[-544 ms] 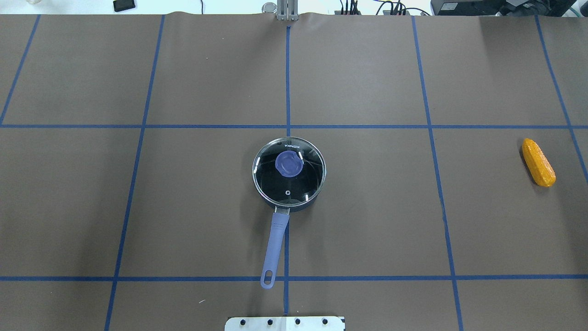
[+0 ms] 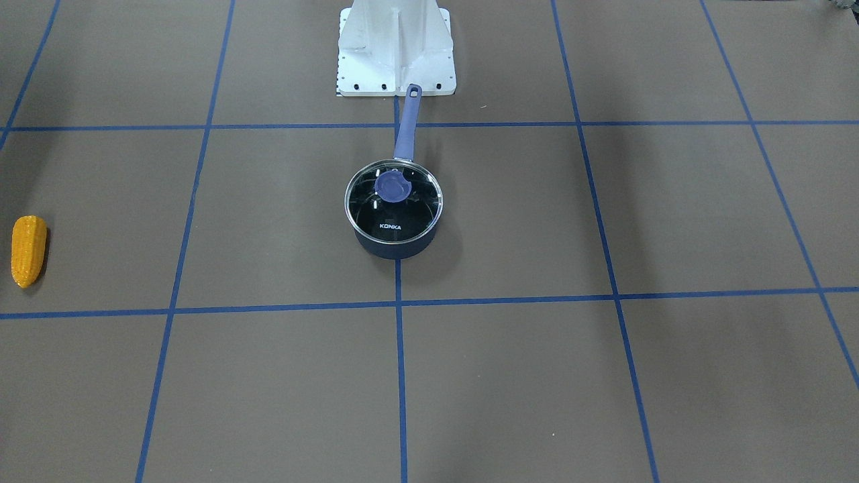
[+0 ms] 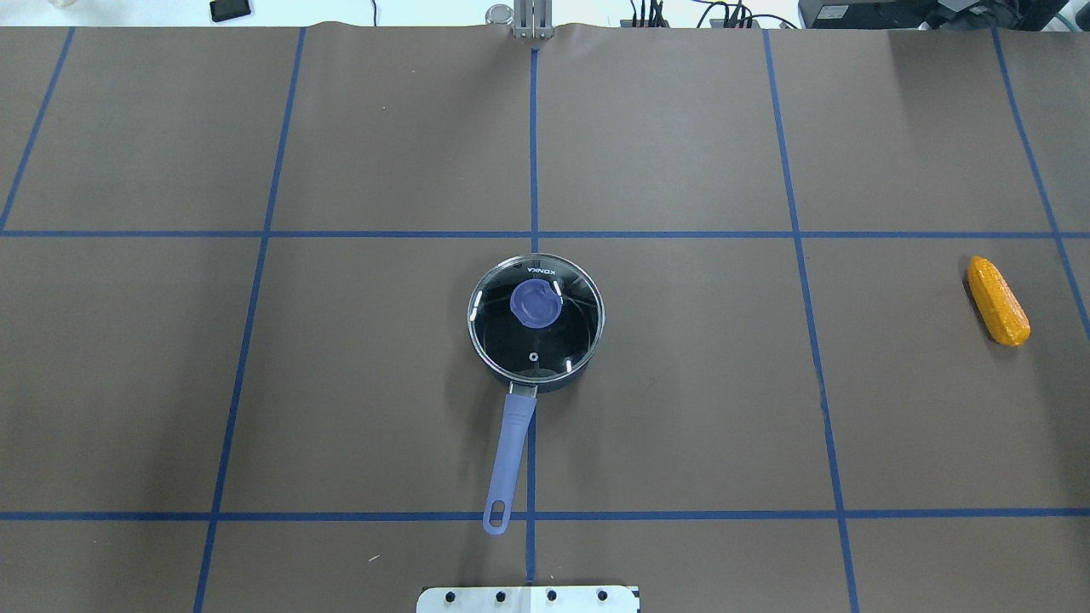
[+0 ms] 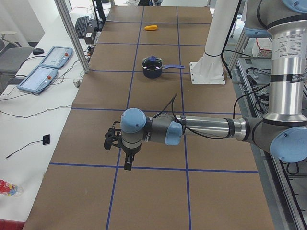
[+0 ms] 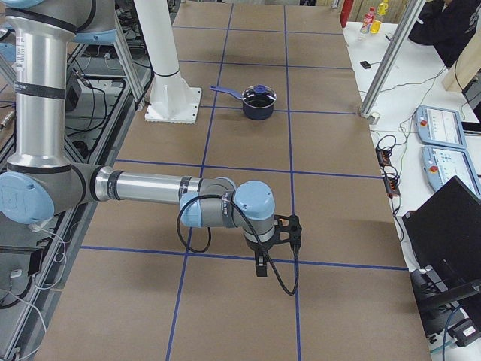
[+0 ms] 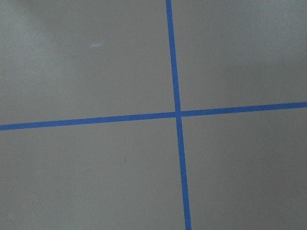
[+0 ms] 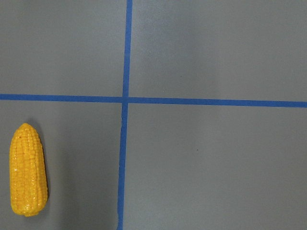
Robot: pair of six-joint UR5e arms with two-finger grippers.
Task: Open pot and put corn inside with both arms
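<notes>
The dark navy pot (image 3: 514,443) stands at the table's middle, its lavender handle pointing at the robot base. The glass KONKA lid (image 3: 535,345) with the blue knob (image 3: 536,304) sits shut on it. The pot (image 2: 396,248) also shows in the front view. The corn (image 3: 998,300) lies far out on the robot's right; it also shows in the front view (image 2: 28,249) and in the right wrist view (image 7: 29,176). My left gripper (image 4: 112,140) and right gripper (image 5: 291,229) hover over bare table ends, far from the pot. I cannot tell if they are open or shut.
The white base stand (image 2: 396,47) is behind the pot's handle. Blue tape lines grid the brown table cover. Desks with teach pendants (image 4: 45,67) and aluminium posts (image 5: 383,68) line the far side. A person (image 5: 451,30) sits at the corner.
</notes>
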